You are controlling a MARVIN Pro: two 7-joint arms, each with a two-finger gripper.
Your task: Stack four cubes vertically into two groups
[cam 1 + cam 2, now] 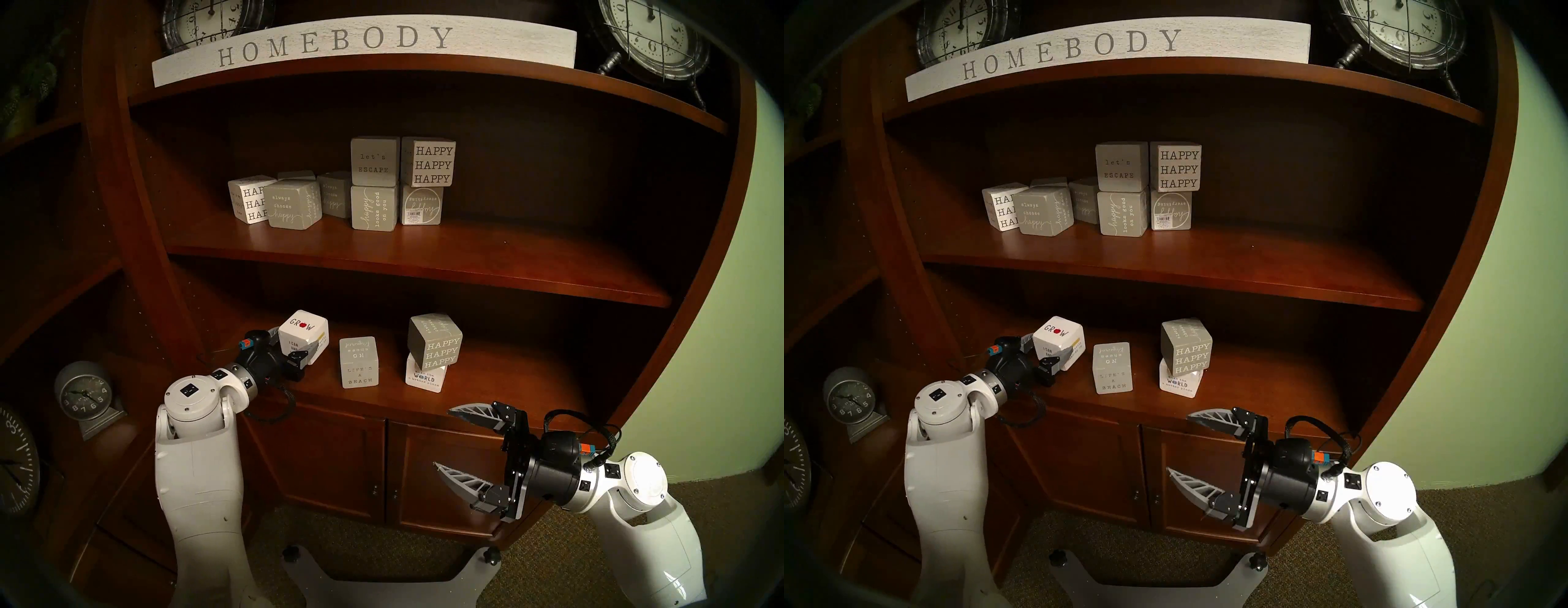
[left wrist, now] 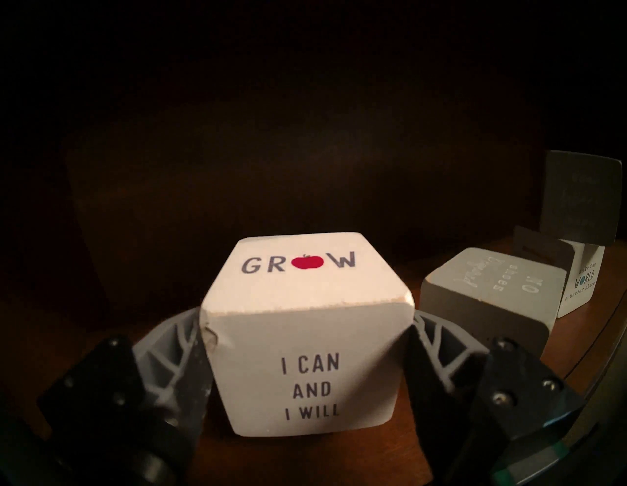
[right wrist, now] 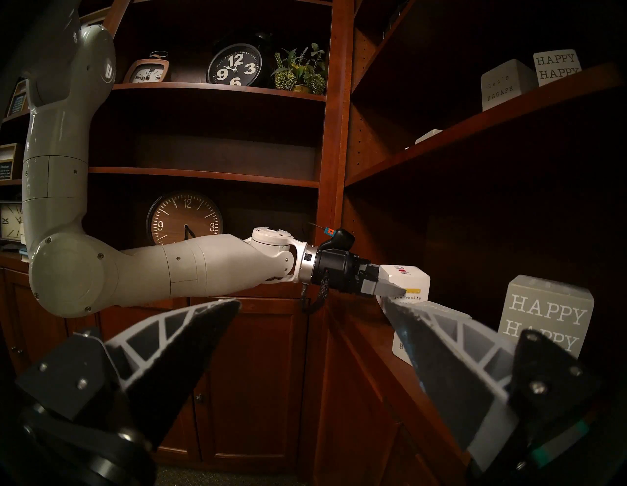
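while the left gripper (image 1: 305, 349) clamps the white "grow" cube (image 1: 302, 333) just above the lower shelf (image 1: 488, 378), left of the "life's a beach" cube (image 1: 359, 361), the right gripper (image 1: 443, 439) hangs wide open, empty.

The lower shelf (image 1: 488, 373) at mid-frame carries four lettered cubes, two white and two grey; the middle shelf (image 1: 509, 271) above carries eight more.
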